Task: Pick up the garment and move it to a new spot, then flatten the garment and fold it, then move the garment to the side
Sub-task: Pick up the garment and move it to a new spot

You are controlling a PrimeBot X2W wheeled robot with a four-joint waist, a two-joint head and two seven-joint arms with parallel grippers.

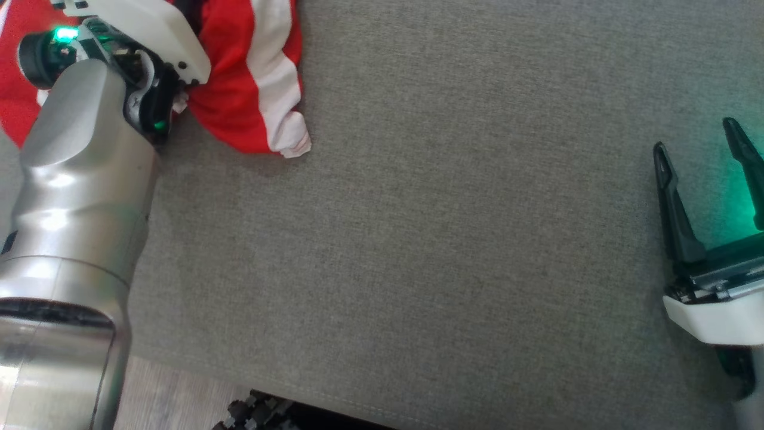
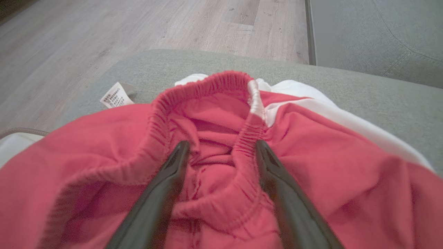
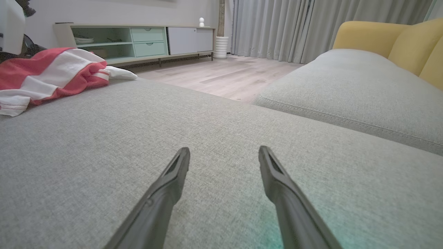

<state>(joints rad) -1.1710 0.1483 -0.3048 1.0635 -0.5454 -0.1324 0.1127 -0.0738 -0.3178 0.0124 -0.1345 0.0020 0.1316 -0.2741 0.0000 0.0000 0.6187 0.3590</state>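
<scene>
Seat cushion (image 1: 418, 239): grey fabric, bare across its middle and right. This stretch is judged to be left free as the new spot and folding ground.
Garment (image 1: 250, 89): red with white stripes, found crumpled at the cushion's far left corner, near the edge above the wooden floor. Not yet lifted.
Garment axis: no true long axis can be read from the heap. One striped part is seen trailing toward the cushion's middle and ending in a white hem.
Left forearm (image 1: 77, 179): reached over the garment, judged to be positioned for the pick-up.
Right gripper (image 1: 695, 134): jaws spread wide and nothing held. It is parked low over bare cushion, well apart from the garment, and judged to be waiting.
Left gripper (image 2: 222, 143): jaws spread wide, fingers set on either side of a gathered fold. Nothing is clamped.
Waistband (image 2: 207, 83): elasticated, its opening turned up toward the left wrist.
Care label (image 2: 116, 97): white, lying on the cushion beside the waistband.
</scene>
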